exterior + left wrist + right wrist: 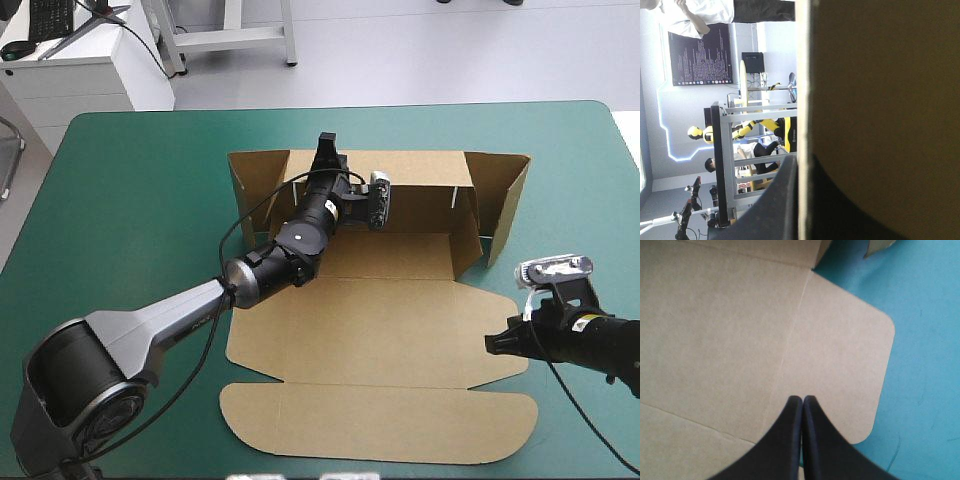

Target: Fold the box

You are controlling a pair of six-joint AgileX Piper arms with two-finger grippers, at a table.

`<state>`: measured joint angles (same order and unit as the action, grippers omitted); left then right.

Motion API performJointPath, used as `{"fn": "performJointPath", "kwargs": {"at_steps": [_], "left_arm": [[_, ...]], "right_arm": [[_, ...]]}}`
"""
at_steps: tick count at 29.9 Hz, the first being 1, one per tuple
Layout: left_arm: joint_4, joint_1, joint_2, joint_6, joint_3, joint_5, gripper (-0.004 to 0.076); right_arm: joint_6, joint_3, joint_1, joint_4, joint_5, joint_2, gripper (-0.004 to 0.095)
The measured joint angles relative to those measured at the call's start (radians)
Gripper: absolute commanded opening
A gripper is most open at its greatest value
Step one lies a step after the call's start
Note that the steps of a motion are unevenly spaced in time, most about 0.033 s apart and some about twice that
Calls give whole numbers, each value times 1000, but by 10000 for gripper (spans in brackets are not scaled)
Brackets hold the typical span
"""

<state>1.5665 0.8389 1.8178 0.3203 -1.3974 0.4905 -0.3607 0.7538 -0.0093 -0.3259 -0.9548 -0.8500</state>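
Observation:
The brown box (380,330) lies in the middle of the table, its lid panels flat toward the near edge and its back and right walls raised. My left gripper (325,150) reaches over the base to the top of the back wall. In the left wrist view the wall's board (880,100) runs edge-on between the black fingers of the left gripper (800,172), which is shut on it. My right gripper (495,343) hovers shut at the lid's right side. In the right wrist view, the right gripper (802,400) points over a rounded flap of the box (840,350).
A short side flap (245,180) stands at the box's back left corner. The teal-green cover (130,200) lies bare on both sides of the box and along the far edge. A white cabinet (70,80) stands beyond the far left corner.

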Motion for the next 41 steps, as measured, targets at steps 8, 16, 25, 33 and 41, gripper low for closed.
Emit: {"fn": "performJointPath", "kwargs": {"at_steps": [8, 16, 25, 33, 41], "left_arm": [[27, 2, 0, 5, 18, 7, -10], [30, 2, 0, 11, 18, 8, -10], [31, 2, 0, 11, 18, 8, -10], [31, 2, 0, 11, 18, 8, -10], [31, 2, 0, 11, 18, 8, -10]], "right_arm": [[31, 106, 0, 45, -68, 0, 86], [136, 251, 0, 164, -237, 0, 349], [216, 386, 0, 178, -291, 0, 473], [268, 456, 0, 177, -291, 0, 491], [329, 462, 0, 239, -291, -2, 500]]}}
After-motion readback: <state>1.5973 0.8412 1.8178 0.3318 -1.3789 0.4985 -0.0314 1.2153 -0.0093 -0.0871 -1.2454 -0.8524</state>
